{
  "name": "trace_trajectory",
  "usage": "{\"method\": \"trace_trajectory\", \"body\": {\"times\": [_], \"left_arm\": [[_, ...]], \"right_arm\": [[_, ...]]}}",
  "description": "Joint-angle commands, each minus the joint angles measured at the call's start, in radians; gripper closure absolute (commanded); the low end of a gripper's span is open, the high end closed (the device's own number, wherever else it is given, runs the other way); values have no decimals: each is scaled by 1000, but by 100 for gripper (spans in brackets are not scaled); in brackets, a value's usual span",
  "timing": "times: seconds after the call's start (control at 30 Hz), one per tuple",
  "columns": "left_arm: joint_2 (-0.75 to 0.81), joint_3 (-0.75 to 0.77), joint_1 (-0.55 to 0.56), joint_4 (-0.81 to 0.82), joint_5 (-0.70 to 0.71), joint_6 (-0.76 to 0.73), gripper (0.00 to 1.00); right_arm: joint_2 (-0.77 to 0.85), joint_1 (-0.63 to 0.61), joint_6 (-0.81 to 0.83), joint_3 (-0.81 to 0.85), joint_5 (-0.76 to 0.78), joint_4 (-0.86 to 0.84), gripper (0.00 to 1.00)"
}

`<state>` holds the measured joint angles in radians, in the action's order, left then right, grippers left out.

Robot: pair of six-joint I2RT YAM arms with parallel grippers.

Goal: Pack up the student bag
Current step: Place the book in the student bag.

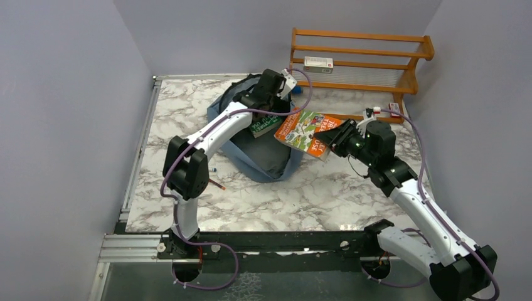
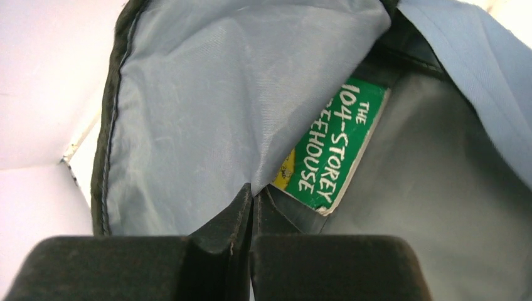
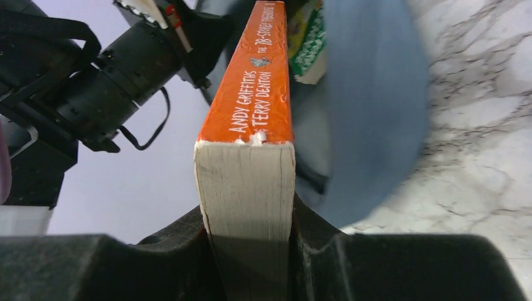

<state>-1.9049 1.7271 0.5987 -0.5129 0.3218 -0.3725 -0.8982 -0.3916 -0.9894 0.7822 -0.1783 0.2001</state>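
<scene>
Far-centre on the marble table [image 1: 326,200]: student bag [image 1: 266,163], dusty-blue, dark zipper trim, pale grey lining, slumped. My left gripper [image 2: 252,199] is pinched on the fabric at the mouth edge, and the opening gapes. Green book [image 2: 331,147] lies inside, with bare lining beside it. My right gripper [image 3: 250,216] clamps the orange book [image 3: 258,75] by its page end, at the bag's mouth. Wooden rack [image 1: 361,59] behind; plain pale walls.

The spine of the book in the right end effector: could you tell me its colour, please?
Orange spine with white lettering; right wrist view shows it best.
</scene>
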Motion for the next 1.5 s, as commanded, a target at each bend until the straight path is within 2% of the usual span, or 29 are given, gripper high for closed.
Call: {"method": "trace_trajectory", "body": {"times": [0.0,0.2,0.43,0.7,0.97,1.47], "left_arm": [[-68,204,60,-161,40,124,100],[-121,316,110,-248,13,173,100],[-114,350,132,-302,-17,207,100],[-104,353,149,-332,-46,236,100],[-107,391,153,-371,-78,266,100],[-108,416,164,-412,-132,291,100]], "right_arm": [[-27,-4,-141,15,-82,-169,99],[-87,-4,-135,23,-37,-126,99],[-183,-4,-94,19,-16,-191,99],[-308,-6,-125,30,-82,-356,99],[-445,-40,-166,71,-78,-483,99],[-802,-149,-199,143,157,-821,99]]}}
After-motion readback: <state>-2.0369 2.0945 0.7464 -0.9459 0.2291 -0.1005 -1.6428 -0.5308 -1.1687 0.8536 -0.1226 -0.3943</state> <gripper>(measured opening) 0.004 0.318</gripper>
